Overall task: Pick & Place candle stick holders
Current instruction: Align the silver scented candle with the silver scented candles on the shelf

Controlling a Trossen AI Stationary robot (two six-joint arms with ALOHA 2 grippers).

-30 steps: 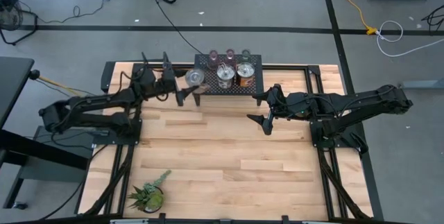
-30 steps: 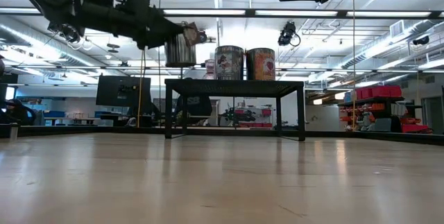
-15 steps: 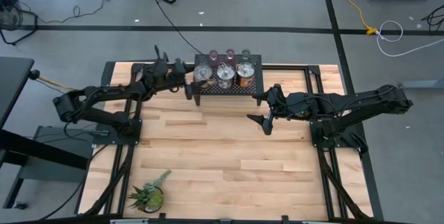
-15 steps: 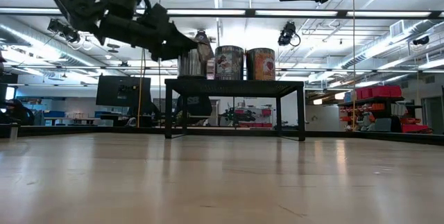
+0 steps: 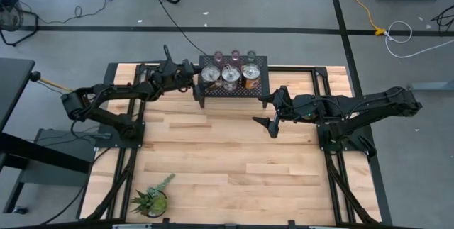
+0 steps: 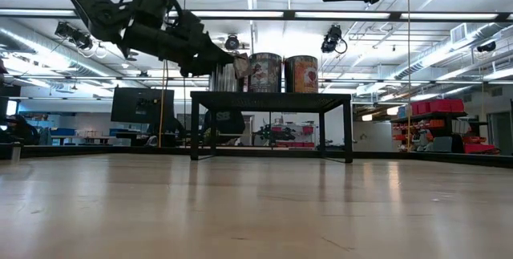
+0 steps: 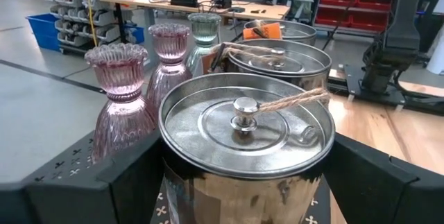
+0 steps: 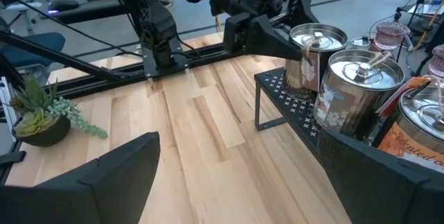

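Currently the leftmost silvery candle stick holder (image 5: 209,75) sits on the black mesh rack (image 5: 234,87), at its left end, clamped by the left gripper (image 5: 196,79). Just beside it on the rack stand a second silvery holder (image 5: 229,77) and a coppery holder (image 5: 250,76), with three tinted glass cups (image 7: 121,102) behind them. Right gripper (image 5: 270,114) hovers over the worktop (image 5: 227,158) near the rack's right front corner, fingers apart, holding nothing. Potted plant (image 5: 151,200) sits well apart from the rack.
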